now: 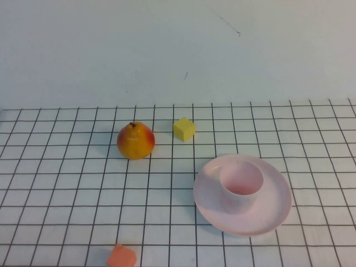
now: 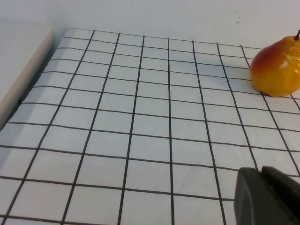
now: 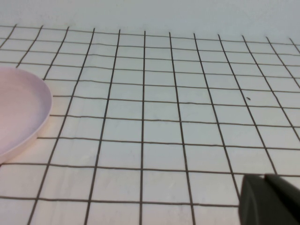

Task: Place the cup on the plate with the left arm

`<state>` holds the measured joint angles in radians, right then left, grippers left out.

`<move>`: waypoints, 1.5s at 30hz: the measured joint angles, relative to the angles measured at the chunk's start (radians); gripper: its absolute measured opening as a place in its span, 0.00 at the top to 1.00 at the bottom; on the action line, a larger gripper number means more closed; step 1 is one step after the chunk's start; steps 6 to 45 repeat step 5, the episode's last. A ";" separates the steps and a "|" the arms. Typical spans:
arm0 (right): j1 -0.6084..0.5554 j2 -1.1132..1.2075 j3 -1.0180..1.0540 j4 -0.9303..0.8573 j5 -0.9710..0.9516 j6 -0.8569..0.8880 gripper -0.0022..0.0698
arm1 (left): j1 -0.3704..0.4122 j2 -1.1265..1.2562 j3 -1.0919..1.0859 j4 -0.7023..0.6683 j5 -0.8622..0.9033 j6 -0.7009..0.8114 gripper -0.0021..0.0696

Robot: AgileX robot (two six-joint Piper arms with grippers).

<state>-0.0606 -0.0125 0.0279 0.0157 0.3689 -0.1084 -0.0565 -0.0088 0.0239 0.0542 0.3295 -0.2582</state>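
The pale pink cup [image 1: 241, 186] stands upright on the pale pink plate [image 1: 272, 214], a little left of the plate's middle, in the high view. Neither arm shows in the high view. My left gripper [image 2: 261, 171] shows only as dark fingertips pressed together in the left wrist view, low over bare gridded table, empty, with the pear ahead of it. My right gripper [image 3: 265, 178] is likewise shut and empty in the right wrist view, with the plate's rim [image 3: 33, 126] off to one side.
A yellow-red pear [image 1: 135, 140] stands left of the plate and also shows in the left wrist view [image 2: 277, 68]. A yellow cube [image 1: 184, 128] lies behind the plate. An orange piece [image 1: 122, 256] lies at the front edge. The table's side edge [image 2: 23, 79] shows.
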 joint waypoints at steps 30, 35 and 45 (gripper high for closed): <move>0.000 0.000 0.000 0.000 0.000 0.000 0.97 | 0.000 0.000 0.000 -0.020 0.000 0.094 0.97; 0.000 0.000 0.000 0.000 0.000 0.000 0.97 | 0.000 0.000 0.000 -0.020 0.000 0.094 0.97; 0.000 0.000 0.000 0.000 0.000 0.000 0.97 | 0.000 0.000 0.000 -0.020 0.000 0.094 0.97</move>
